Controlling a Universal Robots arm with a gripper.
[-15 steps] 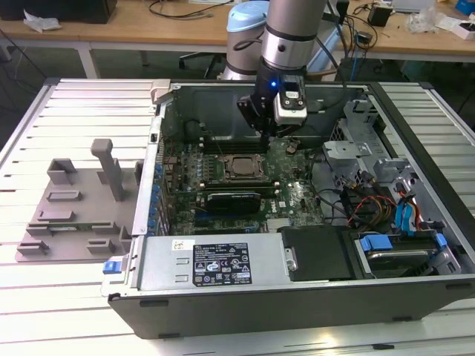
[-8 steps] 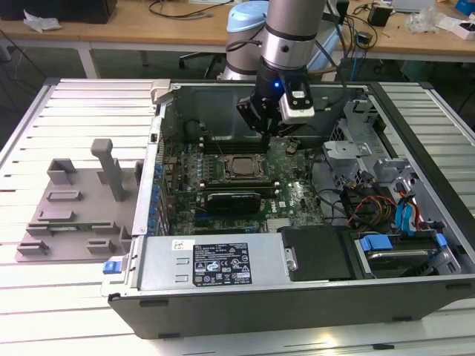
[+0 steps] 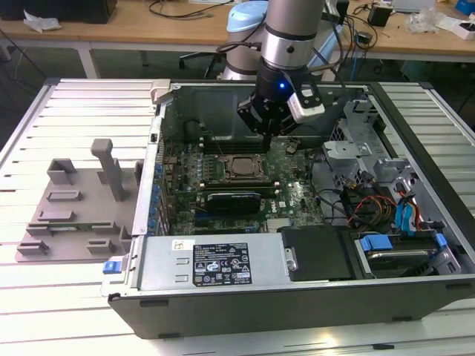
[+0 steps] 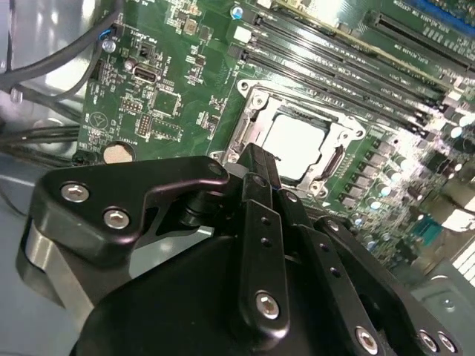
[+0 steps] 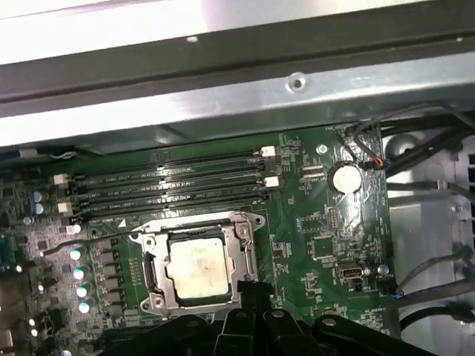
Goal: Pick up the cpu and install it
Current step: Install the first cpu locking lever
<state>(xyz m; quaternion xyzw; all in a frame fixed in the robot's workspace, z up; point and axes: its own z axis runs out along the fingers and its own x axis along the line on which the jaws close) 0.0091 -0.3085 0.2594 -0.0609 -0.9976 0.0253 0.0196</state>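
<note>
Slatted tabletop [image 3: 67, 104] carries the open computer case [image 3: 245, 297]. We note the cpu [image 5: 197, 268] lying flat inside its socket frame [image 5: 245, 252] on the motherboard [image 5: 319, 222], silvery top up. In the exterior view the gripper [image 3: 270, 130] hangs at about 1 o'clock of that socket, near it, fingers drawn together on nothing. We judge pick and placement done; whether the socket is latched, we cannot tell.
</note>
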